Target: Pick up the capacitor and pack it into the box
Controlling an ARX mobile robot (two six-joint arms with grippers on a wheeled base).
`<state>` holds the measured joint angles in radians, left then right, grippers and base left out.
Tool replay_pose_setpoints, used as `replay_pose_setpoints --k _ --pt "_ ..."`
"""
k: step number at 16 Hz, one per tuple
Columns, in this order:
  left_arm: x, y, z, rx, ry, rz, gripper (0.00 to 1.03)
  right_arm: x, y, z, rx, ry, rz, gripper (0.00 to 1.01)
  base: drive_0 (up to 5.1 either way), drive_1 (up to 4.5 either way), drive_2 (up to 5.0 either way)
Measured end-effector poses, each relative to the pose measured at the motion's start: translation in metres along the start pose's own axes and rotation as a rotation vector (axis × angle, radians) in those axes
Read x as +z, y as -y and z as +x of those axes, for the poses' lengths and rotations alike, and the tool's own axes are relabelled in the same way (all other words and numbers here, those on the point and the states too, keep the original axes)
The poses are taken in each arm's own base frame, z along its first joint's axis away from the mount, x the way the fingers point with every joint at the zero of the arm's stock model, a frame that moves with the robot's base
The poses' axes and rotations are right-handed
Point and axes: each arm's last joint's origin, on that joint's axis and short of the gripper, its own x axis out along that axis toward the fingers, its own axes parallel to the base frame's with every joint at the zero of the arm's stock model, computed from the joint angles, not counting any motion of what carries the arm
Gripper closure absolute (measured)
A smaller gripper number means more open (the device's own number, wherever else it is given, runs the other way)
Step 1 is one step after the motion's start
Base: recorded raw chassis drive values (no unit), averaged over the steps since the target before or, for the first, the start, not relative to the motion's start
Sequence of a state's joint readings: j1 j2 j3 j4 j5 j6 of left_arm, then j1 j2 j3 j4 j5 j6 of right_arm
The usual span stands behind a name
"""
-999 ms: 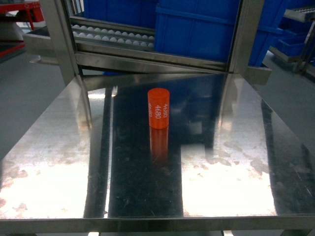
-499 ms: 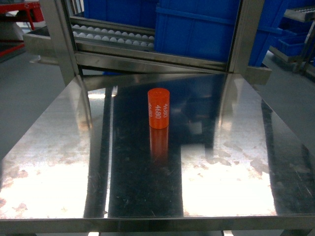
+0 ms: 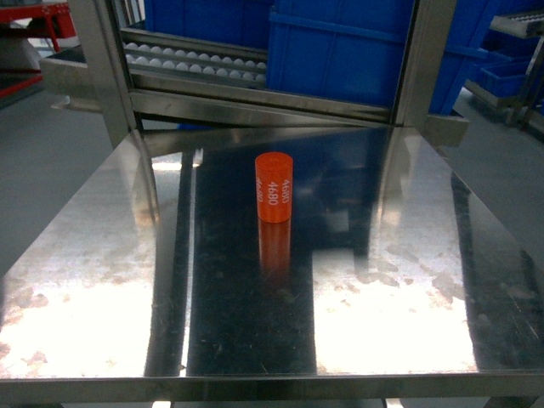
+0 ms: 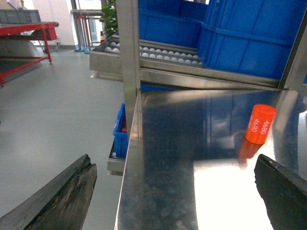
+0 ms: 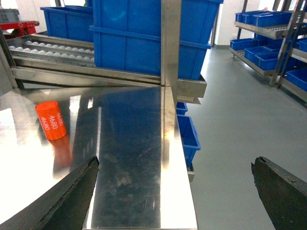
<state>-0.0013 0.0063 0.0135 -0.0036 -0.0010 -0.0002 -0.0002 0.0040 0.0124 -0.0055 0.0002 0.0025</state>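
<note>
An orange cylindrical capacitor (image 3: 274,187), printed "4680", is seen standing upright near the middle of the steel table (image 3: 102,280), slightly toward the far edge. No box is visible on the table in any view, so the packing destination cannot be placed from this position.

The left claw (image 4: 175,191) is observed wide open and empty — its dark fingers (image 4: 57,196) appear at the bottom corners of the left wrist view, held off the table's left edge. The right claw (image 5: 175,191) is likewise spread wide with nothing held, off the table's right edge. Neither claw is seen in the head view.

Risks noted:
- The capacitor is judged easy to topple, being tall for its base on a smooth, glossy surface; a glancing finger would likely send it rolling toward an edge.
- A bright reflection is cast directly beneath the capacitor — its base may be misjudged and the claw brought down too low.
- The upright frame posts (image 3: 102,76) stand close to either approach path and could be struck.

Differences between views: the head view alone shows the capacitor's place on the whole table. The wrist views alone show the claws, and also a small blue bin (image 5: 188,139) beneath the table edge; the floor and the stacked blue bins (image 5: 134,33) behind on the roller rack (image 4: 158,53) show in every view.
</note>
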Motion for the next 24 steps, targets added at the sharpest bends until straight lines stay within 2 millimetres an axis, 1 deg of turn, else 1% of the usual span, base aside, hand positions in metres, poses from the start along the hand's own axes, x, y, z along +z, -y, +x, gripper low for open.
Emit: replay_pose_setpoints --k 24 --pt "0.0000 0.0000 0.0000 0.000 0.000 0.000 0.05 0.0000 0.0000 0.0000 0.000 0.000 0.000 0.03 0.0 0.00 0.0"
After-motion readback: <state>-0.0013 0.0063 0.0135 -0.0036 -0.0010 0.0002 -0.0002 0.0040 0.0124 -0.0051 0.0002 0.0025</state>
